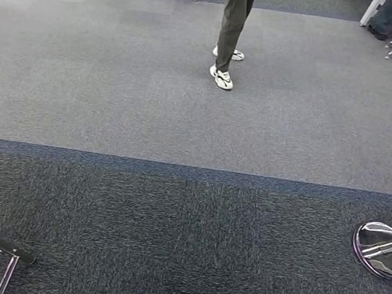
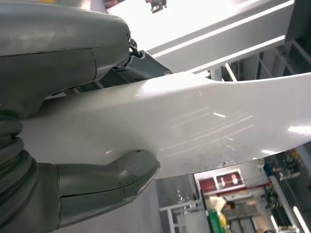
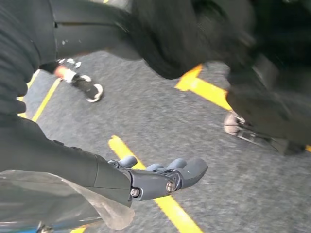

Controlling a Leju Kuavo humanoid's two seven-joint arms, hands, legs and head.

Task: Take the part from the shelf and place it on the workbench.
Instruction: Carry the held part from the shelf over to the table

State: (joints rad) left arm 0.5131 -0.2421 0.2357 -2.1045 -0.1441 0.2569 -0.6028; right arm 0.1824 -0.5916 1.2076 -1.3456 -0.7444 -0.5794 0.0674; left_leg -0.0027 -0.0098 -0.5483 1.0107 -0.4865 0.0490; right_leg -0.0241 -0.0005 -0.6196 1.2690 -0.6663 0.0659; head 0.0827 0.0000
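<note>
Part (image 2: 205, 126) in left hand (image 2: 92, 116); person's legs (image 1: 232, 25) ahead on carpet (image 1: 135, 99).

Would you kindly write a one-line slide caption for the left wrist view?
Left hand grips a glossy white part between its thumb and fingers.

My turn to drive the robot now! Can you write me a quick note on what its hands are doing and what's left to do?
Left hand: grips the white part between thumb and fingers.
Right hand: holds nothing, fingers out straight, hanging over grey carpet with yellow lines.
Done: the part is already in hand, so it seems to be off the shelf.
Ahead in the head view: carpet and a person's legs standing in the way.
Left: find the workbench, walk to it, and set the part down.
</note>
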